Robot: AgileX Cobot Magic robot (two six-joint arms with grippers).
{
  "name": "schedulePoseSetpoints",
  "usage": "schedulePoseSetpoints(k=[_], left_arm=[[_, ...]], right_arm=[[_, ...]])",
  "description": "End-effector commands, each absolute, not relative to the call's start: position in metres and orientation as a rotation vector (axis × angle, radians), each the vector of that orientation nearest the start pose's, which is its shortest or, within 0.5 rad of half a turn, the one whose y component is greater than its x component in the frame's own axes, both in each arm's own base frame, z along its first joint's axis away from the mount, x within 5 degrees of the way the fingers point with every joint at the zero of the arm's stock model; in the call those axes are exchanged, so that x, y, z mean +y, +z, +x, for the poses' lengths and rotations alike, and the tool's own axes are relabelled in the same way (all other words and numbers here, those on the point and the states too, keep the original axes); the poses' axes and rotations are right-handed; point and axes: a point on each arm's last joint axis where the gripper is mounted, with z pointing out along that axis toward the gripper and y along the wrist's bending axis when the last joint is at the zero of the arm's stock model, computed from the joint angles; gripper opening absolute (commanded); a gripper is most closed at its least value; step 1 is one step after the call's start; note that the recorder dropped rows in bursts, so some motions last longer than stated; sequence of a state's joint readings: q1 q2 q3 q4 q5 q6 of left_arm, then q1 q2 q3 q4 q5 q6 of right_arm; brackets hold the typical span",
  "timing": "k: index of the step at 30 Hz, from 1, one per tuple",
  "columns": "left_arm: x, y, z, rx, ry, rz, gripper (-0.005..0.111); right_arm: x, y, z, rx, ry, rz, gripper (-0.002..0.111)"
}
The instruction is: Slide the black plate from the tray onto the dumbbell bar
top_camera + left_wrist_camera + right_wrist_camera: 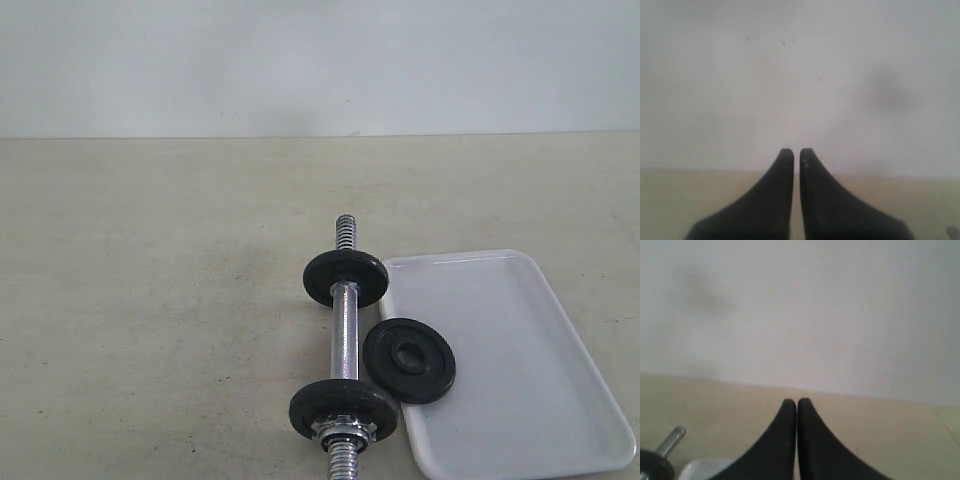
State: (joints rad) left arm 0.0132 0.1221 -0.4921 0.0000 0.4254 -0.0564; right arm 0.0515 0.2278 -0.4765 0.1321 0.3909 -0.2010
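Flat, soft light all round, shadows faint and soft-edged. The dumbbell bar [345, 330] shows a mild sheen; the tray [540, 400] just beside it looks washed out. Both wrist views are hazy, with grey smudges on the wall [790, 75].

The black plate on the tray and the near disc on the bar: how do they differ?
The black plate lies face up on the tray, its hole empty; the near disc stands on edge with the dumbbell bar through it. The near disc has a chrome star nut against it; the black plate has none. Both are round, matte black and look similar in size.
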Motion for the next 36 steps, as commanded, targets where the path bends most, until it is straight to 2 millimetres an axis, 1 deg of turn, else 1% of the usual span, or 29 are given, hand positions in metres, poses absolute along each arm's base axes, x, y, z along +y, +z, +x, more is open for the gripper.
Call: schedulePoseSetpoints(k=[1,5,8,24,32,36], left_arm=[[-0.006,0.326,0.039,1.735,-0.051,0.042,0.004],[-0.013,0.328,0.042,1.724,-0.212,-0.004,0.004],[-0.015,0.331,0.043,1.696,-0.265,-0.026,0.004],[-0.015,0.332,0.043,1.689,-0.264,-0.028,0.004],[-0.015,0.331,0.042,1.699,-0.236,0.009,0.004],[-0.017,0.326,0.042,1.747,-0.18,0.098,0.004]], right_arm=[[0.01,0.316,0.058,1.768,0.034,-0.185,0.0],[0.01,0.318,0.058,1.755,0.041,-0.179,0.0],[0.01,0.318,0.058,1.755,0.041,-0.179,0.0],[0.009,0.32,0.059,1.728,0.034,-0.175,0.0],[0.01,0.319,0.058,1.737,0.035,-0.177,0.0],[0.01,0.319,0.06,1.742,0.035,-0.177,0.0]])
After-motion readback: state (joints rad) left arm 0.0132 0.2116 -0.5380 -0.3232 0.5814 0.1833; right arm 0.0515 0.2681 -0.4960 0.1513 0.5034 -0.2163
